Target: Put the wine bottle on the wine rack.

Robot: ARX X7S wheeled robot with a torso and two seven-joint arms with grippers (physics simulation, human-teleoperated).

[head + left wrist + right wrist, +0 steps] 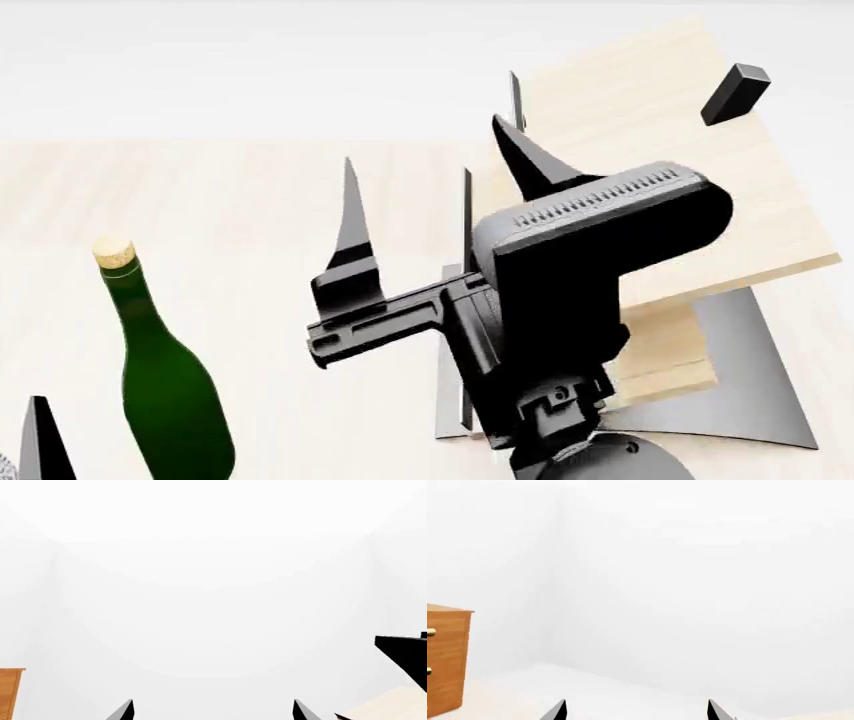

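Pale wood worktop (200, 190) across the head view, blank white walls behind. Off to one side in both wrist views, well apart from the work: a reddish-brown cabinet (446, 660) with brass handles (430, 632). Standing upright near the left edge of the head view: the wine bottle (167, 380), dark green, cork up, untouched. Further right and farther back: the wine rack (667, 160), with slanted light panels, a small black peg (735, 92) and a curved grey base (767, 390). Up in front of the rack's left edge, pointing away: the right pincer (438, 185), spread wide and holding nothing. Low beside the bottle, with only one fingertip (47, 445) in the head view: the left pincer (213, 711), likewise spread and empty, going by its wrist view. Step in hand, by judgement: reaching for the bottle, with nothing grasped yet. Probably best taken with the nearer left pincer. Lower to the bottle's body below the shoulder, not the thin neck. Square the fingers on either side and close firmly against slipping on smooth glass. Lift straight up before swinging right, keeping clear of the right arm between bottle and rack. Tilt to match the panel slope only once over the rack, then lay down gently to avoid any rolling.
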